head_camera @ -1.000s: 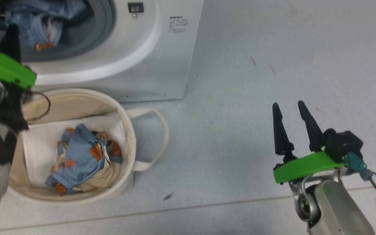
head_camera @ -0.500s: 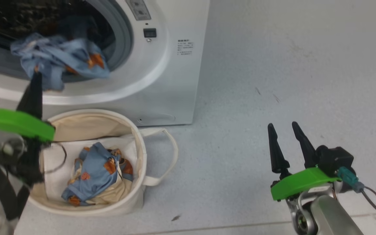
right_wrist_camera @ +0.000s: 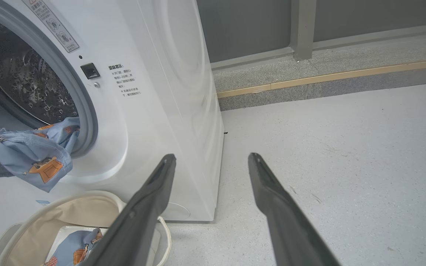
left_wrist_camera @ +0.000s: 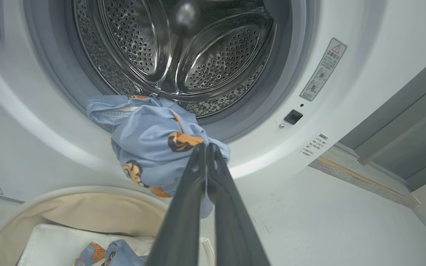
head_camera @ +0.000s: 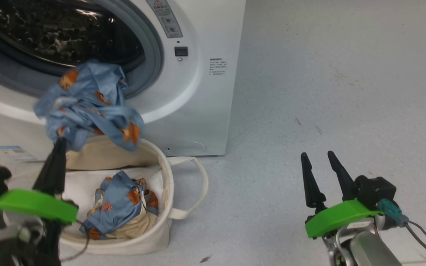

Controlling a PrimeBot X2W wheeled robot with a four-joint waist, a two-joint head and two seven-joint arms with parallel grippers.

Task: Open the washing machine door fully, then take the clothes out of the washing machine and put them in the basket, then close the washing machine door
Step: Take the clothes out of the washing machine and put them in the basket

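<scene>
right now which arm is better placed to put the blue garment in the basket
Left. Left gripper is shut on the light blue orange-printed garment above the round cream canvas basket's far rim; right gripper is open over floor.

Pale grey speckled floor (head_camera: 327,74), washing machine (head_camera: 198,111) standing on it, basket (head_camera: 150,242) just beside its front

The head camera looks steeply down from above, in front of the washing machine (head_camera: 202,96), some way off. The left wrist camera sits close below the drum mouth (left_wrist_camera: 183,55), tilted slightly down. The right wrist camera looks from low down off the machine's front corner. All three share the blue printed garment (head_camera: 87,107) and basket (head_camera: 165,184) before the drum mouth.
</scene>
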